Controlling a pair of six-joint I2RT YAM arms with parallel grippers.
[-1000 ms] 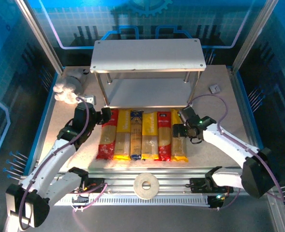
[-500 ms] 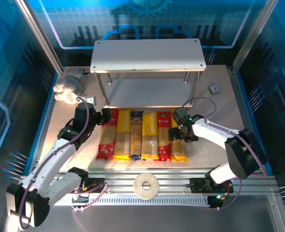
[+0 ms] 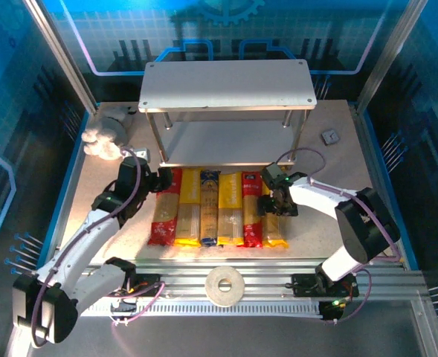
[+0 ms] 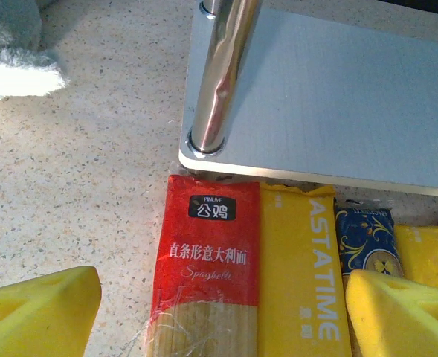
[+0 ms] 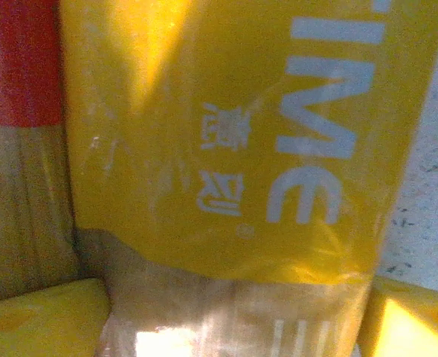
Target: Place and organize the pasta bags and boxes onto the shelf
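Left claw (image 4: 222,316) released, pads wide over leftmost red pack (image 4: 207,245), just before shelf (image 3: 226,85) front-left leg (image 4: 219,74). Six packs (image 3: 219,208) lie side by side on worktop (image 3: 330,178) along shelf's front edge. Shelf bare on both levels. Right claw (image 5: 226,323) astride rightmost yellow pack (image 5: 226,149), pads at its edges; clamped or not, cannot tell. Judgement: nothing shelved yet, all six remain.

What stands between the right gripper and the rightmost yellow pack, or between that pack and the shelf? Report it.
Nothing visible. The right gripper sits directly over the rightmost yellow pack, with its fingers on either side. The lower board of the shelf lies straight ahead, open along its front.
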